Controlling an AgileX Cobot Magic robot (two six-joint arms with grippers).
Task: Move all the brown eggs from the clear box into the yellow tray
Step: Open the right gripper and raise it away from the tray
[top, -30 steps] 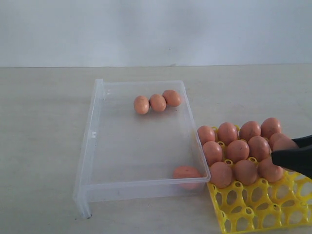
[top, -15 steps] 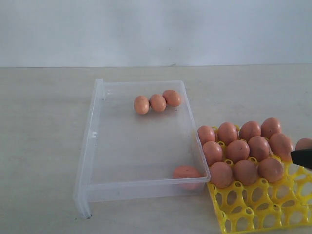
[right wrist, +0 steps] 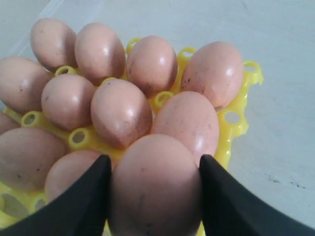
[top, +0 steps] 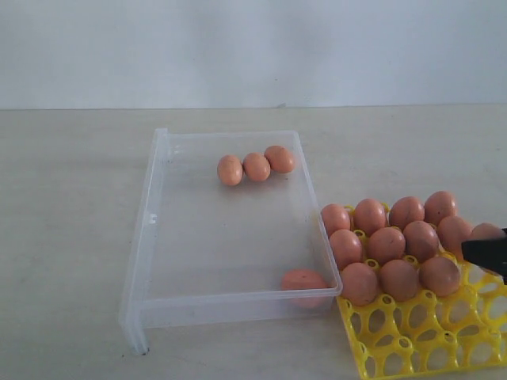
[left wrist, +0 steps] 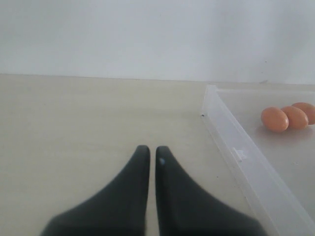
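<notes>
The clear box [top: 150,229] holds three brown eggs [top: 256,166] in a row near its far wall and one more egg [top: 303,280] in its near right corner. To its right, the yellow tray [top: 412,332] carries several brown eggs [top: 386,244] in its far rows. My right gripper [top: 487,252] is at the tray's right side, shut on a brown egg [right wrist: 155,187] that fills the gap between its fingers just above the tray [right wrist: 236,118]. My left gripper [left wrist: 152,150] is shut and holds nothing, well above the table, left of the box [left wrist: 231,142].
The tray's near rows of cups [top: 396,348] stand open. The pale table [top: 71,237] stretches bare to the left of the box, and a white wall [top: 253,47] runs behind it.
My right gripper has drawn back to the right along the tray, carrying its egg, then edged slightly left again. The eggs in the box and the tray have not moved.
</notes>
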